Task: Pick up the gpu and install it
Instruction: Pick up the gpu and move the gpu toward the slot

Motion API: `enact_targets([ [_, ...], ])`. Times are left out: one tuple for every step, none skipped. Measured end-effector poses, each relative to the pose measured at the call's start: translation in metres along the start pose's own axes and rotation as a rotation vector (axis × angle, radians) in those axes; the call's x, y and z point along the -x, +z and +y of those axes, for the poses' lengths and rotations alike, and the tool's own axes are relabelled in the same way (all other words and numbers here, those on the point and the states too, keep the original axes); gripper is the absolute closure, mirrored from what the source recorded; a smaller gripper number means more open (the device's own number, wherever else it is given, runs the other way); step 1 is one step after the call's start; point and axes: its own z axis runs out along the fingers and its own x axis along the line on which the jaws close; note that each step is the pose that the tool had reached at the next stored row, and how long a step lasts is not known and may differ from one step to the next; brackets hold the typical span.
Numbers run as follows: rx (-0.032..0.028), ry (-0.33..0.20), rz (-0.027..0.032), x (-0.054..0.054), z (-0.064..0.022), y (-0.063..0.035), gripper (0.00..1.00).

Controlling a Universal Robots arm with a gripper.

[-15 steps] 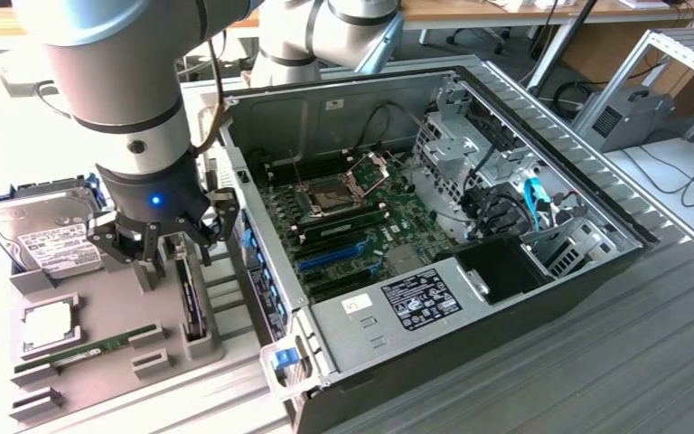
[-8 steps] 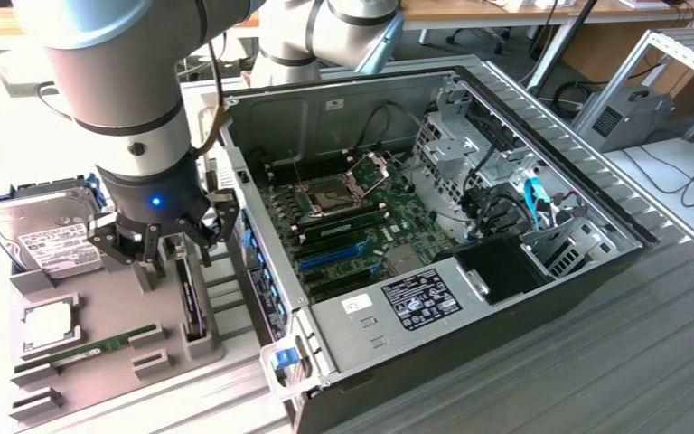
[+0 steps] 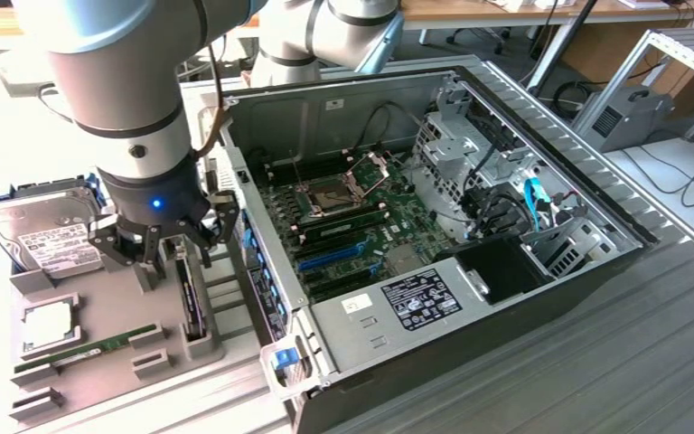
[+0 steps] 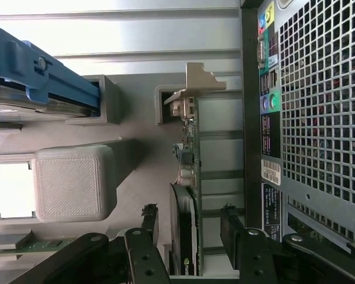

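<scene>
Item: gpu pick, grasp stage

- Desk point(image 3: 636, 362): ribbed metal top. It carries the open computer case point(image 3: 480, 217) on the exterior view's right and the grey holder tray point(image 3: 94, 380) on its left.
- Holder tray: holds a hard drive point(image 3: 40, 231), a green RAM stick point(image 3: 88, 348) and the gpu point(image 4: 194, 171). The gpu stands on edge in a slot at the side of the tray nearest the case.
- Pincer point(image 3: 164, 253): released, jaws wide, lowered over the gpu with one finger on each side. The wrist view shows a gap on both sides and nothing is gripped yet.
- Step in hand, as judged: closing on the card. It goes best with the pincer centred so that both fingers meet the card together. The fan-side finger has the shorter way to go, so an off-centre close would tip the card in its slot. The pads should bear on firm parts of the card, not on the fan blades.
- Gpu, appearance: thin dark card seen edge-on, upright, running lengthwise along the tray.
- Fan point(image 4: 181, 225): black and round with a small green label. It bulges from the face turned away from the case.
- End bracket point(image 4: 199, 83): silver metal with a bent tab, at the end of the card far from the pincer
</scene>
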Motion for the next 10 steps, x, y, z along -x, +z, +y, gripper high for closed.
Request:
enact_targets([
  [-0.0001, 0.000, 0.0001, 0.0000, 0.0000, 0.0004, 0.45],
  [-0.0002, 0.000, 0.0001, 0.0000, 0.0000, 0.0007, 0.45],
  [-0.0003, 0.000, 0.0003, -0.0001, 0.0000, 0.0008, 0.45],
  [-0.0004, 0.000, 0.0004, -0.0001, 0.0000, 0.0010, 0.45],
  [-0.0003, 0.000, 0.0003, -0.0001, 0.0000, 0.0012, 0.45],
  [-0.0001, 0.000, 0.0001, -0.0001, 0.0000, 0.0014, 0.45],
  [-0.0002, 0.000, 0.0002, -0.0001, 0.0000, 0.0014, 0.45],
  [-0.0002, 0.000, 0.0003, -0.0001, -0.0001, 0.0014, 0.45],
  [-0.0002, 0.000, 0.0002, -0.0001, 0.0000, 0.0015, 0.45],
  [-0.0002, 0.000, 0.0002, -0.0001, 0.0000, 0.0015, 0.45],
])
